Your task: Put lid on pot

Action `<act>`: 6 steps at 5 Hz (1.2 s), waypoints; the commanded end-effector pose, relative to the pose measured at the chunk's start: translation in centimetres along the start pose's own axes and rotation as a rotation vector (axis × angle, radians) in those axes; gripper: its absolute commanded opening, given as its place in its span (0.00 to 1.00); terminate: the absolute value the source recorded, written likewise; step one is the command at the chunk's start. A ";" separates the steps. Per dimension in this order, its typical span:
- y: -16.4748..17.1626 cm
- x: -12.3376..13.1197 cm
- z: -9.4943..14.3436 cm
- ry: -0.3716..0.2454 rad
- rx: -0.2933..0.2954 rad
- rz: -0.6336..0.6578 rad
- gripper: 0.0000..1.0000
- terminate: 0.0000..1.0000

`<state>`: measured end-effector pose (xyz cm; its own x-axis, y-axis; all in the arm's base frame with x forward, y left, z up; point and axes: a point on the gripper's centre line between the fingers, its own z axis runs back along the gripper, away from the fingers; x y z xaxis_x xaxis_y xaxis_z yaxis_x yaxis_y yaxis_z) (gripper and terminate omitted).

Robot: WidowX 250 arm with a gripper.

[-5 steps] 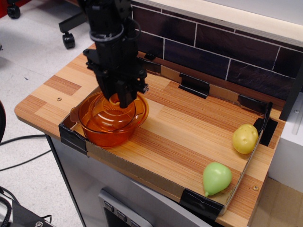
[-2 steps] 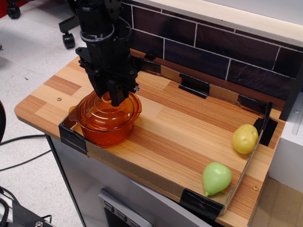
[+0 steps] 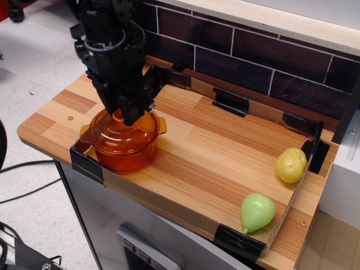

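The counter (image 3: 225,152) under me is a wood-grain board edged with cardboard and black tape, backed by a dark brick wall (image 3: 264,50). On its near left corner sits the pot (image 3: 121,149), translucent orange, one small side handle poking out toward the middle of the board. The lid (image 3: 115,128) lies domed over the pot's mouth, looking level and seated on the rim. My jaws (image 3: 128,117) hang straight down over its centre, pinching the small ring knob. Well apart at the far right are a yellow toy fruit (image 3: 291,165) and a green toy fruit (image 3: 257,211).

I judge both orange pieces to be glass: rather heavy, breakable, stiff, smooth and a bit slippery, likely to skate if nudged. The knob is the only sensible hold on the lid; its dome offers no purchase.
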<state>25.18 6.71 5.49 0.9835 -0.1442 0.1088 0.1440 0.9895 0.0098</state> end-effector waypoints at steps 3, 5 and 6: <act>-0.9 1.3 4.0 -0.018 -0.015 0.022 1.00 0.00; -2.7 2.3 8.3 0.032 -0.038 0.025 1.00 0.00; -2.7 2.3 8.3 0.032 -0.038 0.025 1.00 0.00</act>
<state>25.20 3.70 12.26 0.9922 -0.1233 0.0174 0.1240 0.9911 -0.0490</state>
